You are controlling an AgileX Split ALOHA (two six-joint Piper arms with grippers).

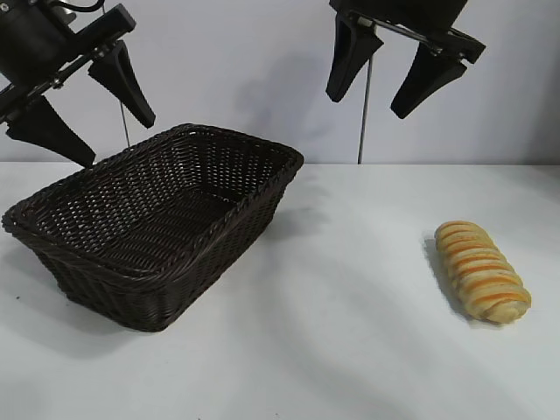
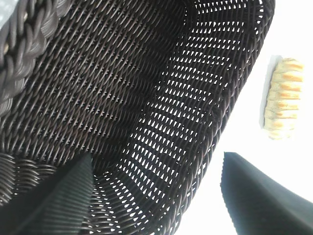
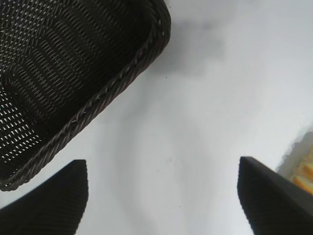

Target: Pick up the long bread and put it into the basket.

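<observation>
The long bread (image 1: 482, 270), golden-tan with pale and orange stripes, lies on the white table at the right; it also shows in the left wrist view (image 2: 282, 98) and as a sliver at the edge of the right wrist view (image 3: 304, 169). The dark brown wicker basket (image 1: 87, 254) stands at the left, empty (image 2: 98, 88) (image 3: 117, 83). My left gripper (image 1: 118, 140) hangs open above the basket's back left rim. My right gripper (image 1: 366, 107) hangs open high above the table, between basket and bread, holding nothing.
The white table (image 1: 350, 332) runs from the basket to the bread and forward to the near edge. A pale wall stands behind, with a thin vertical rod (image 1: 363, 114) at the table's back.
</observation>
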